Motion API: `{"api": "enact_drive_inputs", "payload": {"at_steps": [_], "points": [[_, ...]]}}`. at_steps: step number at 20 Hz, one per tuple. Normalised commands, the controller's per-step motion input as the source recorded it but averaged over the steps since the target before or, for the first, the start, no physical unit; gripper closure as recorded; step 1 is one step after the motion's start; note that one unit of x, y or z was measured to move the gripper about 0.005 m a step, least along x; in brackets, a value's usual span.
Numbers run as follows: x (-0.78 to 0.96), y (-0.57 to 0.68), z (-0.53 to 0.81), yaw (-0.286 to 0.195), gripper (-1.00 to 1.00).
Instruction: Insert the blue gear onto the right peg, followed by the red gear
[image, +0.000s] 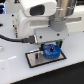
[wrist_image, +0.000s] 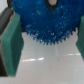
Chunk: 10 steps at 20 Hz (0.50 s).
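The blue gear (image: 51, 51) hangs low over the grey black-bordered plate (image: 32, 59), toward the exterior view's right end of it. My gripper (image: 50, 45) comes down on it from above. In the wrist view the blue gear (wrist_image: 45, 22) fills the gap between the teal pads (wrist_image: 12, 42), and both pads touch its toothed rim, so my gripper (wrist_image: 46, 47) is shut on it. The right peg's dark tip shows through the hole in the gear. The red gear is out of view.
The white table (image: 15, 72) spreads around the plate. The arm's white body (image: 35, 17) and a black cable (image: 12, 37) hang over the exterior view's left and back.
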Motion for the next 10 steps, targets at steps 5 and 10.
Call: {"api": "enact_drive_inputs", "payload": {"at_steps": [5, 10], "points": [[0.00, 0.17, 0.34, 0.000, -1.00], [-0.31, 0.12, 0.19, 0.000, -1.00]]}}
